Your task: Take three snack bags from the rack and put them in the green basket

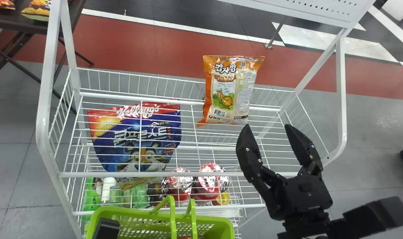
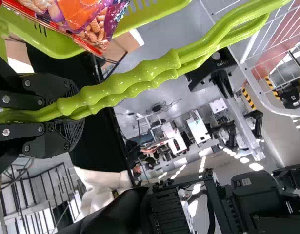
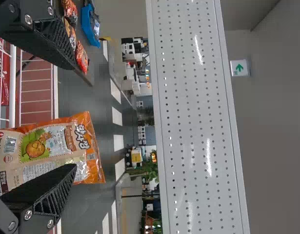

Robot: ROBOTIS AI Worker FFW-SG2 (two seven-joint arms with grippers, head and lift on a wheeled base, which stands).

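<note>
On the rack's top wire shelf an orange snack bag (image 1: 231, 89) stands upright. My right gripper (image 1: 267, 128) is open to the right of it and nearer, with nothing between its fingers. In the right wrist view the snack bag (image 3: 47, 148) lies beyond the open right gripper (image 3: 74, 117), partly behind one finger. The green basket (image 1: 221, 225) is low in front of the rack, with part of my left gripper (image 1: 106, 228) at its left end. In the left wrist view the left gripper (image 2: 71, 112) is shut on the basket handles (image 2: 140, 73); a snack bag (image 2: 98, 24) lies in the basket.
The white wire rack (image 1: 135, 174) has upright posts and a perforated panel (image 1: 321, 10) at the top. A blue cereal bag (image 1: 135, 136) is at its left, with red-lidded containers (image 1: 209, 182) and bottles lower down. A dark table (image 1: 22, 26) with bags stands back left.
</note>
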